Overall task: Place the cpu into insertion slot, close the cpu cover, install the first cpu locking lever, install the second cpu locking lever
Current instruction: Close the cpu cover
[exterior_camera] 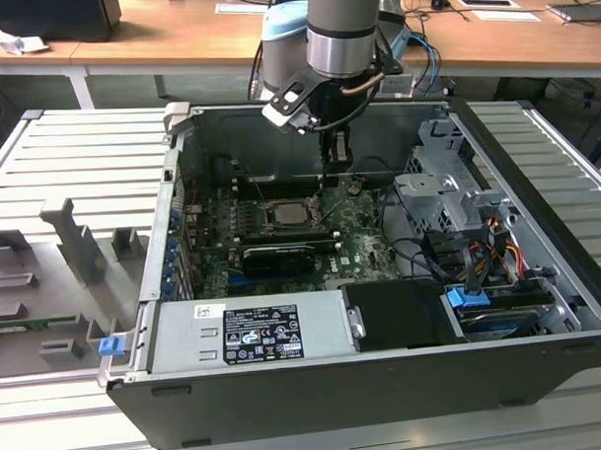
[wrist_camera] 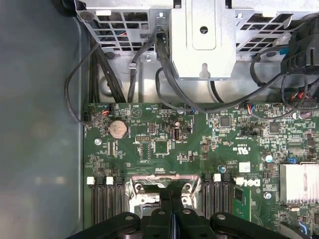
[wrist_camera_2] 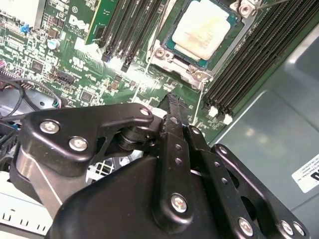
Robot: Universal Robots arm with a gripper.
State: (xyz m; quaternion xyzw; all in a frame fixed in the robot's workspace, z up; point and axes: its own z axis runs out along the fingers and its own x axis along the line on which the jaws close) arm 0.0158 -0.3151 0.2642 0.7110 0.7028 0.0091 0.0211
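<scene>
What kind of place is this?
Likely a robotics lab or workshop: an open computer case lies on a slatted metal bench, a robot arm reaches into it, and wooden desks stand behind.

Legible print, as I find it: little.
- White label (exterior_camera: 247,333) on the power supply (exterior_camera: 324,321): print too fine to read.
- White sticker (wrist_camera_2: 307,175) on the case wall (wrist_camera_2: 269,124): cut off.
- Motherboard (wrist_camera: 199,130) lettering: DELL; the rest too tiny to read.

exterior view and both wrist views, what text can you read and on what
Black label on the silvery metal power supply box: print too small to read.
White sticker on the grey metal case wall: too small to read.
White markings on the green circuit board: DELL; the rest too small to read.
Nothing else can be quoted.
</scene>
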